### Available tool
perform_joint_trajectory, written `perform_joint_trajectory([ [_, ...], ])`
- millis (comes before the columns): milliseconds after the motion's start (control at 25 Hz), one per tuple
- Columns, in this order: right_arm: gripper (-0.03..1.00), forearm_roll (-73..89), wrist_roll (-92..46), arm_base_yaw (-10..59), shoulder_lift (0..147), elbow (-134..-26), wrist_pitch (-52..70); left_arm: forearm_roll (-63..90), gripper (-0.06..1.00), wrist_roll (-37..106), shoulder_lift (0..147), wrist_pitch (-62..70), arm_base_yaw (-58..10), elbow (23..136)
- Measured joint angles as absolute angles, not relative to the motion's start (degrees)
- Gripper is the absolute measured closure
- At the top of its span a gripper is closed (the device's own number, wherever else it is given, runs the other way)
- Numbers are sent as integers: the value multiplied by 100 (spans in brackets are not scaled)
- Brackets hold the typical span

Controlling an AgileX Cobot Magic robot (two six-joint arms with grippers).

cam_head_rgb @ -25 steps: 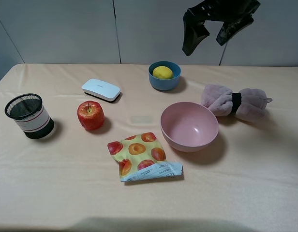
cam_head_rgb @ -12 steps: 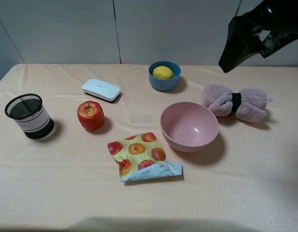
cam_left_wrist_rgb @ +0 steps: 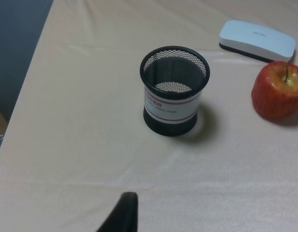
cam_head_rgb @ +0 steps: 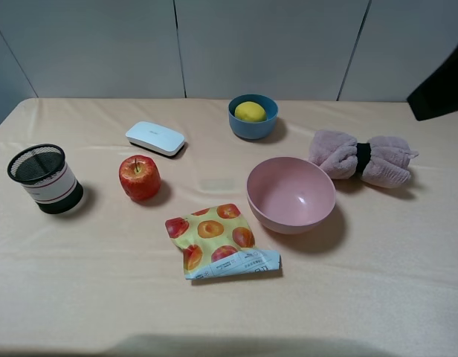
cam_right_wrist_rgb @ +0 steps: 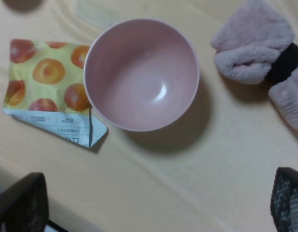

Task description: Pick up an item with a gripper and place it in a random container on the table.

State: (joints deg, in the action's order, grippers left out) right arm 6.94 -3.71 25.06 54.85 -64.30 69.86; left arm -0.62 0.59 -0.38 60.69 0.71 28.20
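Closest to the camera in the high view, the yellow snack packet printed with orange fruit (cam_head_rgb: 220, 239) lies flat on the pale peach cloth worktop (cam_head_rgb: 378, 282), lower middle of the frame. Just past it sits the big pink plastic bowl (cam_head_rgb: 291, 194), empty.

The right pincer (cam_right_wrist_rgb: 154, 205) looks down on that bowl with its two dark fingertips (cam_right_wrist_rgb: 23, 205) far apart, so it's spread wide and carrying nothing. In the high view, only a black sliver of that arm (cam_head_rgb: 443, 88) shows at the right edge. The left pincer shows just one finger tip (cam_left_wrist_rgb: 123, 215) near the black mesh cup (cam_left_wrist_rgb: 174, 89), so I can't tell how it's set.

Farthest back, upper middle, the small round yellow lemon-like fruit (cam_head_rgb: 250, 111) sits cradled inside the little blue bowl (cam_head_rgb: 253, 126), which looks like a finished drop-off to me. It's nearly round, so there's no real long axis or pointing direction.
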Motion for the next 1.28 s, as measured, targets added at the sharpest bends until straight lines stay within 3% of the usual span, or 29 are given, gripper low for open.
perform_joint_trajectory([
  [280, 27, 699, -367, 2406, 3900, -5589, 6986, -62, -5, 66, -38, 6069, 71, 2820],
  [840, 27, 637, -361, 238, 978, -3649, 6376, -62, -5, 66, -38, 6069, 71, 2820],
  [1280, 27, 446, -340, 100, -28, -2862, 5910, -62, -5, 62, -38, 6069, 71, 2820],
])
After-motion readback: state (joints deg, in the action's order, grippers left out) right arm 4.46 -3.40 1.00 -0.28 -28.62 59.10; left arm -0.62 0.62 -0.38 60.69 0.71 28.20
